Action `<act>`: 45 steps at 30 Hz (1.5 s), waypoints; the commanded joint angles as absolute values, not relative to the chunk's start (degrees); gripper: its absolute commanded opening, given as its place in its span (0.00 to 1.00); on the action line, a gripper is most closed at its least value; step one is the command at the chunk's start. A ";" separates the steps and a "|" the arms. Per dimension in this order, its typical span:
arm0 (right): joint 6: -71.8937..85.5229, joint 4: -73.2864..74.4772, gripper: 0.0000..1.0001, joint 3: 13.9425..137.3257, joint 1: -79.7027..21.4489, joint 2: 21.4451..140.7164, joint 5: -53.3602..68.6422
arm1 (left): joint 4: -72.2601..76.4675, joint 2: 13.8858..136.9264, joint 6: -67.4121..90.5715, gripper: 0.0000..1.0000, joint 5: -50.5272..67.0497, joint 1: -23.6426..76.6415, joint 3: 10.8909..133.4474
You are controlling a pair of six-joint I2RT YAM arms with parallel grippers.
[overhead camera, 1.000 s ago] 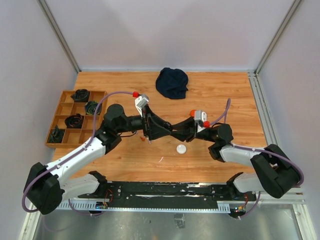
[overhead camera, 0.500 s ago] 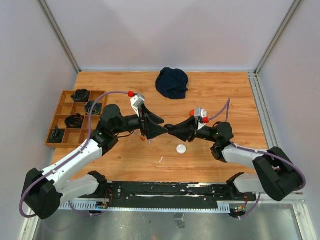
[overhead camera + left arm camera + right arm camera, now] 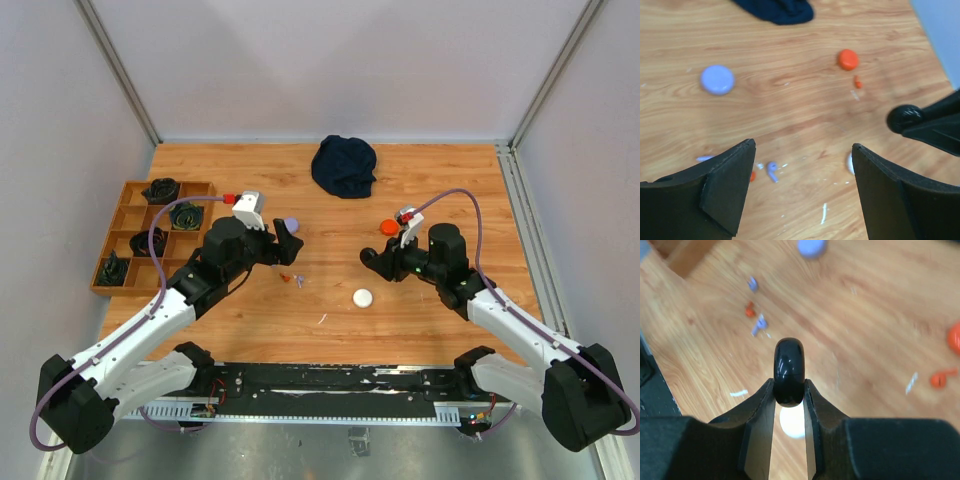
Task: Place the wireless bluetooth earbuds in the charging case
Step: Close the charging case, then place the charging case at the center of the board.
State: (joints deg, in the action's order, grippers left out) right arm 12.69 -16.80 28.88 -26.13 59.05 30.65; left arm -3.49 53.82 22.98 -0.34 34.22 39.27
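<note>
Wooden table (image 3: 450,180) carries the wireless bluetooth earbuds (image 3: 772,170), purple and orange, loose around its middle and nearer the front edge, while the left gripper (image 3: 802,150) hangs above them spread wide and empty and the right gripper (image 3: 789,390) pinches a black round charging case (image 3: 789,365) on edge.

Left arm (image 3: 140,325) extended forward and to the right, elbow bent. Left claw (image 3: 801,165): jaws spread wide, nothing between them. Right arm (image 3: 510,318) extended forward and to the left. Right claw (image 3: 789,392): jaws pinched on a black round case (image 3: 789,367), gripped edge-on. Claws face each other, well apart.
</note>
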 commanded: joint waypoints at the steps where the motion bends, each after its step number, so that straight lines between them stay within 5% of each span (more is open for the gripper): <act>1: 13.45 1.91 0.04 31.69 -23.29 58.74 25.59 | -7.48 51.94 23.72 0.84 -13.83 33.84 36.92; 20: 18.18 8.89 0.13 31.60 -20.07 75.35 32.08 | -4.26 55.24 27.33 0.87 -17.36 33.77 31.96; 29: 18.13 12.85 0.44 30.74 -17.85 72.85 29.87 | -3.77 57.35 27.16 0.87 -17.23 33.75 33.67; 45: 13.62 14.39 0.77 30.37 -17.23 54.50 21.72 | -0.24 73.50 22.83 0.87 -16.23 29.74 41.63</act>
